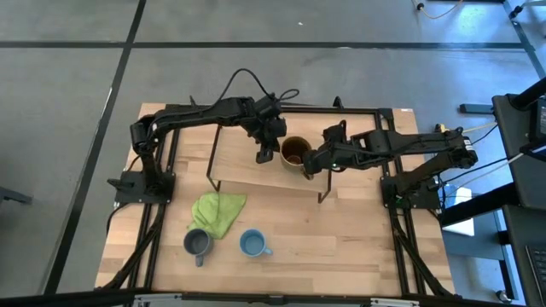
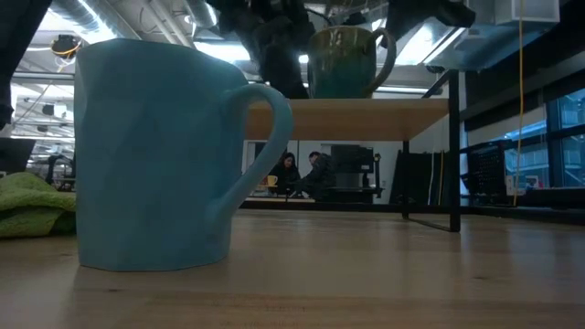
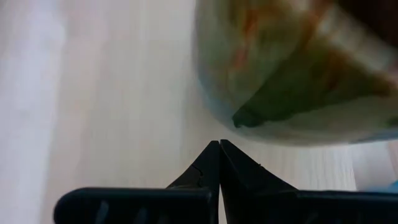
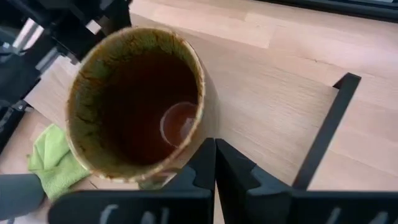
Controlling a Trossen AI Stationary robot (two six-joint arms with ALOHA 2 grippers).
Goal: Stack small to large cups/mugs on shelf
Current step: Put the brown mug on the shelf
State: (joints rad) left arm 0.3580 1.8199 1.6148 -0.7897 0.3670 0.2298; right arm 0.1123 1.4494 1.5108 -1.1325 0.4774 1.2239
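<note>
While both arms are reaching over the shelf point(image 1: 256, 166), olive mug point(image 1: 295, 151) is sitting near its 3 o'clock end; left pincer point(image 1: 264, 156) & right pincer point(image 1: 310, 170) are flanking it, both closed, holding nothing.

Even daylight overhead, bright ceiling glare in the low view (backlit), olive-brown mug point(image 3: 298, 68) blurred close-up

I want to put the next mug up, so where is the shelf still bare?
The shelf is bare left of the left gripper. Its right end is crowded: the olive-brown mug stands between both grippers, the right gripper beside it.
</note>
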